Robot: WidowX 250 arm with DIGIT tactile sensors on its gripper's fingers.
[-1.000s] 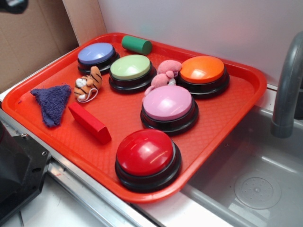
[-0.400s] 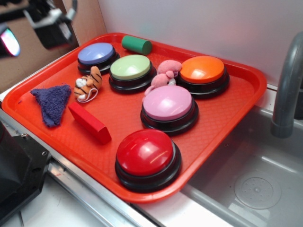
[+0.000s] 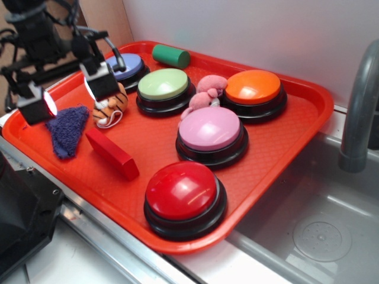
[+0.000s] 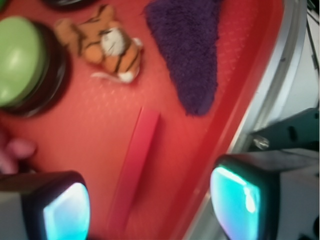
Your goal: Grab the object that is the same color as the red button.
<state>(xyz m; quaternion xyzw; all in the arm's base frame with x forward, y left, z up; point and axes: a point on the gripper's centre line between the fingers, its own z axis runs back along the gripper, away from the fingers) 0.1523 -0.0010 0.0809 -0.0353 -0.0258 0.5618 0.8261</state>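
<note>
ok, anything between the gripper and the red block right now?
Nothing visible. The gripper hangs open above the tray, and in the wrist view the red block lies bare between the fingers. The tiger toy and purple cloth sit beside it, apart from it.

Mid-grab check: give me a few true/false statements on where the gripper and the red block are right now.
1. The gripper is open. True.
2. The red block is held between the fingers. False: it lies free on the tray.
3. The block lies between the purple cloth and the red button. True.
4. The toy tiger sits on the green button. False: it lies beside it on the tray.
5. The green cylinder lies near the tray's back edge. True.
</note>
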